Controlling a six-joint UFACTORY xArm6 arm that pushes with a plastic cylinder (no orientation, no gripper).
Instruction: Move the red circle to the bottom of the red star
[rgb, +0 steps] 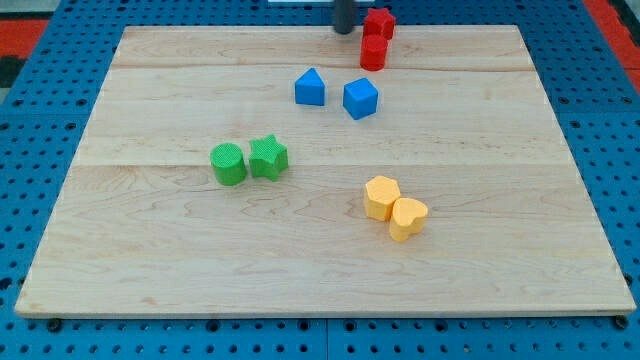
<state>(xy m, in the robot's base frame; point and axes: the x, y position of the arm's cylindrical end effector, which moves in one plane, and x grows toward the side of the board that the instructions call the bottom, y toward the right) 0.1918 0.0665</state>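
The red star (380, 22) sits at the top edge of the wooden board (150, 250). The red circle (373, 52) stands just below it, touching or nearly touching it. My tip (344, 30) is at the view's top, just left of the red star and up-left of the red circle, a small gap away from both.
A blue triangular block (310, 88) and a blue cube-like block (361, 98) lie below the red pair. A green circle (229, 164) and green star (268, 157) sit left of centre. A yellow hexagon (381, 196) and yellow heart (407, 218) sit lower right.
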